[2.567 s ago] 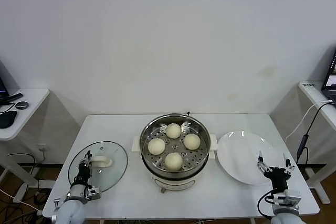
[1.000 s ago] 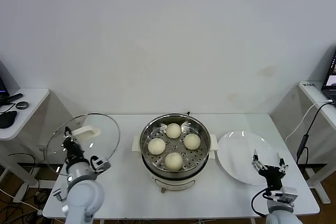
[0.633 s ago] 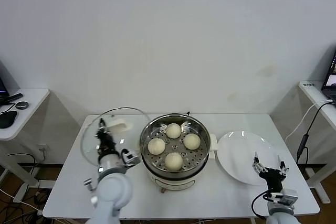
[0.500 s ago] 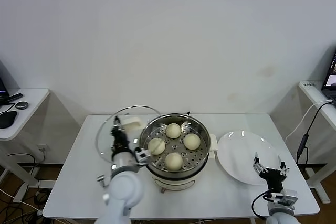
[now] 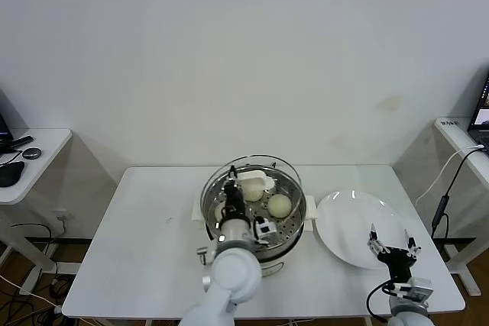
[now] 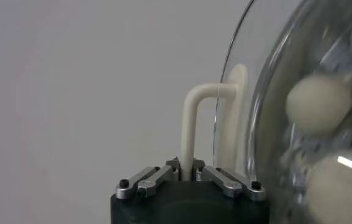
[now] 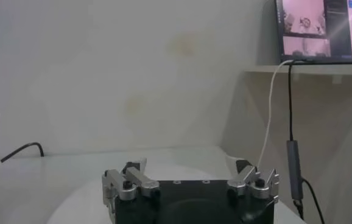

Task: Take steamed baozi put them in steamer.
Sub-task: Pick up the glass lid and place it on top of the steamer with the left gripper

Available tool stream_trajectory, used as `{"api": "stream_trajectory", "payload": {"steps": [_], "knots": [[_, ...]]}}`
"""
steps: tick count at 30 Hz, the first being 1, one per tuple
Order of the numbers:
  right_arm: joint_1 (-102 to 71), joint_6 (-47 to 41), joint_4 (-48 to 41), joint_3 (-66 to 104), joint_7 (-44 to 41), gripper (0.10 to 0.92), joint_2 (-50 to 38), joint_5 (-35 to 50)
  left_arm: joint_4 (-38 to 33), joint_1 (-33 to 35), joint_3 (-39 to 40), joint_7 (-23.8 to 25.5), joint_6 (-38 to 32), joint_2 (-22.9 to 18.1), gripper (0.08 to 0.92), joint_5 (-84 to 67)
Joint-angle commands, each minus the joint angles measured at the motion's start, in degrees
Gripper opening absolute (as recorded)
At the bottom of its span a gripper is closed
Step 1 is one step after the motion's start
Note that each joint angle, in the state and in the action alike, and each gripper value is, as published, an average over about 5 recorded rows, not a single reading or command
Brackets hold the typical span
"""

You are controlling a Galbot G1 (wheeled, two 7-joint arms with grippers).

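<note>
Left gripper (image 5: 231,192): found pinched shut on the white arched handle (image 6: 191,122) of the round clear glass lid (image 5: 248,164), with a finger on each side of the handle's post. Saw the lid held nearly level above the round shiny stainless-steel steamer (image 5: 294,223) on its white base at the middle of the white table (image 5: 145,242).

Counted three smooth cream-white steamed baozi (image 5: 280,204) in the head view, lying on the perforated tray inside the steamer. Could not see the rest of the tray behind the arm and lid. Saw through the glass, in the left wrist view, three buns (image 6: 319,103) beneath the lid.

Judged loading done as far as visible, and the step in hand to be covering the pot. Judged the following needed to do it well:
- keep the lid level while lowering, since a tilted rim would catch the pot wall or press a bun;
- centre the lid over the steamer rim;
- lower slowly and release only once the rim is seated all round;
- keep the grip firm, as a thin handle could let the glass swing.

Noted the flat round white plate (image 5: 359,227) bare, just right of the steamer.

Right gripper (image 5: 392,250): found parked at the plate's near edge, fingers spread apart and holding nothing.
</note>
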Motion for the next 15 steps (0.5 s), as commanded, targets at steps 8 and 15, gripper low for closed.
{"api": "stream_trajectory", "payload": {"steps": [8, 15], "knots": [[0.2, 0.0, 0.0, 0.0, 0.1, 0.823, 0.6, -0.4, 5.8, -0.5, 4.0, -3.1, 0.1, -1.1, 0.176, 4.8], [0.3, 0.2, -0.3, -0.2, 0.0, 0.823, 0.7, -0.5, 6.3, 0.8, 3.8, -4.9, -0.8, -1.1, 0.176, 10.1]]}}
